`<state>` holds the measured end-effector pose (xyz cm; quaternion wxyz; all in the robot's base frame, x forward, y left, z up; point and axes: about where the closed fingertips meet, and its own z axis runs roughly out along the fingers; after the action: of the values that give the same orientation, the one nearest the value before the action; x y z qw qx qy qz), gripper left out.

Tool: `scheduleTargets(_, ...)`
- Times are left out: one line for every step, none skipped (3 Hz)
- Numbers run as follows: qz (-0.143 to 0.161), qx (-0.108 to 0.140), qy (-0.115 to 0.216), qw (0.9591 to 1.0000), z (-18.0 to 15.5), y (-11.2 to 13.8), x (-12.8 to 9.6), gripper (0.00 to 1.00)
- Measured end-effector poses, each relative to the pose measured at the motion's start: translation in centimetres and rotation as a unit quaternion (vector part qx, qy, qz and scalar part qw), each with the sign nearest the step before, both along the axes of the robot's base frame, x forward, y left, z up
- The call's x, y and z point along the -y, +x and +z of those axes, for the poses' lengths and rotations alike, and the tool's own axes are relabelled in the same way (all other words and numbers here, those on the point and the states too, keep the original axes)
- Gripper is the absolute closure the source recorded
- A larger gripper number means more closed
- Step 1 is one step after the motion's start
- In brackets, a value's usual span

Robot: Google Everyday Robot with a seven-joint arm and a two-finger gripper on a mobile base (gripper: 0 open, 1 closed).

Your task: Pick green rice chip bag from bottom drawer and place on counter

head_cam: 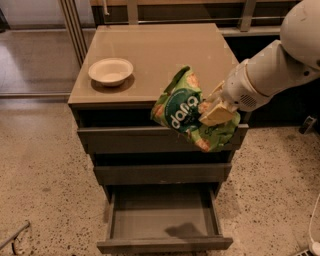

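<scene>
My gripper is shut on the green rice chip bag and holds it in the air at the counter's front edge, right of centre. The bag hangs tilted, its dark circle with white "dang" lettering facing the camera. The counter is the glossy tan top of the drawer cabinet. The bottom drawer is pulled out below and holds nothing that I can see; the bag's shadow falls on its floor. My white arm reaches in from the upper right.
A white bowl stands on the counter's left front part. The two upper drawers are slightly open. Speckled floor surrounds the cabinet. A railing runs behind it.
</scene>
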<state>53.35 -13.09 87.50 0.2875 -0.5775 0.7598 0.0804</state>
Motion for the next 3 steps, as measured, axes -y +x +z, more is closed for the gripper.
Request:
scheduleTargets(-0.031, 0.006, -0.001, 0.9995, 1.3, 2.2, 0.6, 1.00)
scheduleTargets(-0.061, 0.017, -0.005, 0.9980, 3.3, 5.5, 1.7, 1.00)
scheduleTargets(-0.089, 0.035, 0.004, 0.9954, 4.1, 9.1, 3.1, 1.00)
